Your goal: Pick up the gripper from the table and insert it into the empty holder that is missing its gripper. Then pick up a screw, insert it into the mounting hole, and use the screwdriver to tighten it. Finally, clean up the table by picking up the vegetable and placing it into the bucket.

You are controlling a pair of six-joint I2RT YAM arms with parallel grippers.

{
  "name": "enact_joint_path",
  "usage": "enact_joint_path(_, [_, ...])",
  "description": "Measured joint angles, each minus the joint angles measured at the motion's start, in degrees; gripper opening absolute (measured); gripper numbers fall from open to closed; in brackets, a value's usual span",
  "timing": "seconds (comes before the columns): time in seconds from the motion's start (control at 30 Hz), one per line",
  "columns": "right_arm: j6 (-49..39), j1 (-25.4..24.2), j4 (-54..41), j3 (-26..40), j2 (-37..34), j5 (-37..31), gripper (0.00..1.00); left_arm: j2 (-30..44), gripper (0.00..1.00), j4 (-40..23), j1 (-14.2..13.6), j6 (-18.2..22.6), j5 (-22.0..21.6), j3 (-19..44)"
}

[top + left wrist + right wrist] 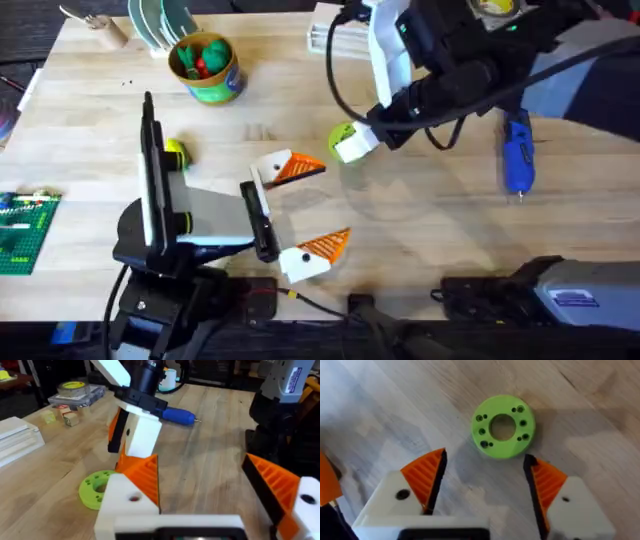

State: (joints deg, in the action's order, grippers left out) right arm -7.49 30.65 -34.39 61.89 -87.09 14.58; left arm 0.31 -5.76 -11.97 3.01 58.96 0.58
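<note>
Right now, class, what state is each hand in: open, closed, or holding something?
Left hand: open, holding nothing.
Right hand: open, holding nothing, above the lime-green disc.

This was a robotics lab or workshop: a light wooden tabletop (450, 215) carried two cabled black arms, a blue screwdriver (517, 152) at the right, a 3D-printed lime-green disc (503, 426), and tape rolls (73, 388) at the far edge.

No text, brand or number can be read. A blue label (293, 380) on a grey housing carries small print, and the bucket (206, 68) has a printed wall, both illegible.
</note>
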Motion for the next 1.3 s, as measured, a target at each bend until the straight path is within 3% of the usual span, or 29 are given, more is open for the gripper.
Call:
enact_joint_path(0.4, [-1.6,9.1,0.5,0.0,-5.8,-11.9,0.795,0.0,0.993,0.0,0.0,0.0,0.0,0.0])
enact_joint_path(0.5, [-1.5,9.3,1.5,0.0,-7.2,-13.1,0.722,0.0,0.993,0.0,0.0,0.0,0.0,0.0])
enact_joint_path(0.67, [-1.1,9.3,3.2,0.0,-7.3,-14.4,0.504,0.0,0.993,0.0,0.0,0.0,0.0,0.0])
enact_joint_path(0.93, [-1.1,9.3,3.6,0.0,-8.8,-14.6,0.452,0.0,0.993,0.0,0.0,0.0,0.0,0.0])
enact_joint_path(1.07, [-1.1,9.2,4.1,0.1,-9.0,-15.0,0.329,0.0,0.993,0.0,0.0,0.0,0.0,0.0])
enact_joint_path(1.3, [-1.1,9.2,4.4,0.1,-9.0,-15.0,0.227,0.0,0.993,0.0,0.0,0.0,0.0,0.0])
